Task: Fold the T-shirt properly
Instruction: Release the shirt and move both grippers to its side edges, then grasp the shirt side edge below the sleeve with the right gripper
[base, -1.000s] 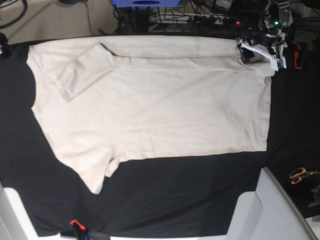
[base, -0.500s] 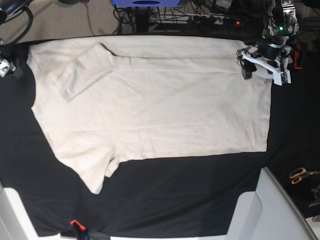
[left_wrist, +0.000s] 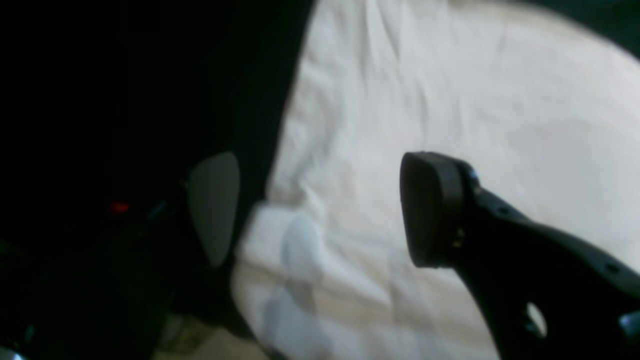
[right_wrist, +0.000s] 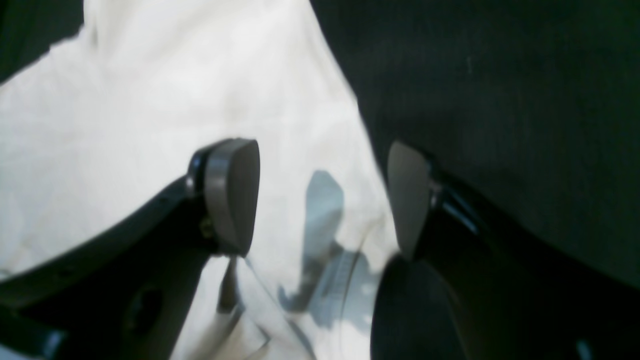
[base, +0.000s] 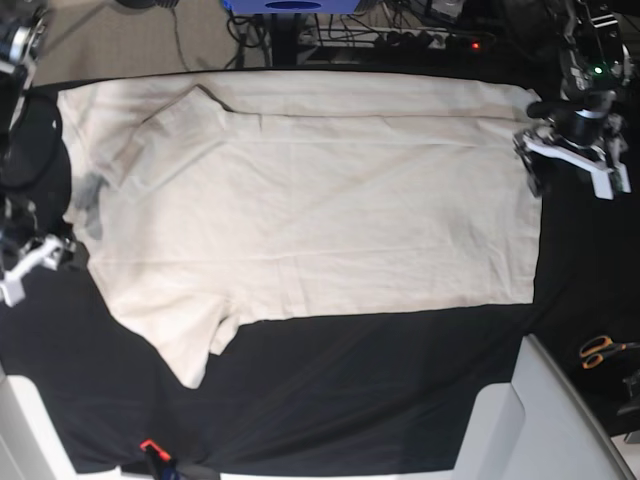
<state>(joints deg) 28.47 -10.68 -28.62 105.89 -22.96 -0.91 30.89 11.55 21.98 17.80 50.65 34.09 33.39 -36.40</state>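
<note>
A black table carries the spread T-shirt; the left gripper at its hem and the right gripper at its collar edge gape empty

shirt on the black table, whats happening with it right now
A two-armed robot is folding a cream T-shirt laid flat on a black table. One long edge is already folded over, with a sleeve tucked in. The left gripper hangs open at the hem edge, and the right gripper hangs open at the collar end. Neither holds the cloth.
</note>
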